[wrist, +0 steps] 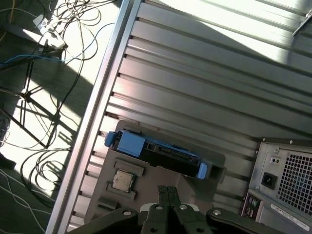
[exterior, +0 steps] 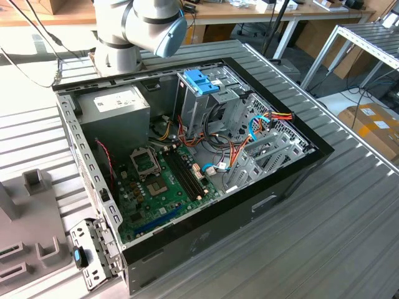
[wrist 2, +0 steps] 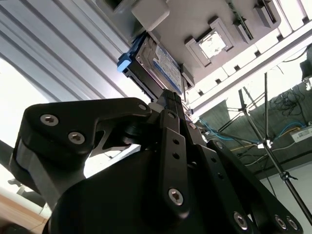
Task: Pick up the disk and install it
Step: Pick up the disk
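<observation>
Disk (wrist 2: 161, 63): I log it silver, with a white label carrying a blue band and blue side rails. End effector (wrist 2: 170, 96): matte black with bright screw heads. Counter (exterior: 349, 218): silver-grey, ribbed in long parallel stripes. Computer case (exterior: 262, 199): black outside. Motherboard (exterior: 156, 187): green. Bracket (exterior: 201, 81) in the case: bright blue. Cable bundle (exterior: 280, 116): red, yellow and orange.

disk (wrist 2: 163, 66) partly hidden behind claw (wrist 2: 170, 95)

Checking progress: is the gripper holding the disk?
No, in the first wrist view the disk rests in the grey holder, clear of the gripper.
</observation>
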Robot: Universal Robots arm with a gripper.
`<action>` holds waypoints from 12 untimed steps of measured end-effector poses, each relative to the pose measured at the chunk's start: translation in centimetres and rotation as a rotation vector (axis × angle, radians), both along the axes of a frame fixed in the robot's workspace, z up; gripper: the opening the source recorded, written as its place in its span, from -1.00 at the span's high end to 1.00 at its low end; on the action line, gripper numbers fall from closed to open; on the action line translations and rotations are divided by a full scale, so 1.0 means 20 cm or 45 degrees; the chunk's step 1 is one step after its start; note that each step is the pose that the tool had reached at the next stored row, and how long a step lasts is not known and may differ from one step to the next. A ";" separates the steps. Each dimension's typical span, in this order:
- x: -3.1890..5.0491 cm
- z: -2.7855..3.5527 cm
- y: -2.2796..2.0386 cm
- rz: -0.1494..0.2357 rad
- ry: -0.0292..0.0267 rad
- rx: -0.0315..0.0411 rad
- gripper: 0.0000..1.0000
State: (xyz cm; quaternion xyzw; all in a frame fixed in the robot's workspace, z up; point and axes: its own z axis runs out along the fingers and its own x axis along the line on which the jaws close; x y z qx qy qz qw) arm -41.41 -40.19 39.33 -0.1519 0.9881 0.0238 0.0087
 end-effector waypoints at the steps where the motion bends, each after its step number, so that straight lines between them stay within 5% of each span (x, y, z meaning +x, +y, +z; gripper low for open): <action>1: 0.000 0.000 0.000 0.004 -0.0001 0.0000 0.79; 12: 0.000 0.000 0.000 0.040 -0.0001 0.0000 0.79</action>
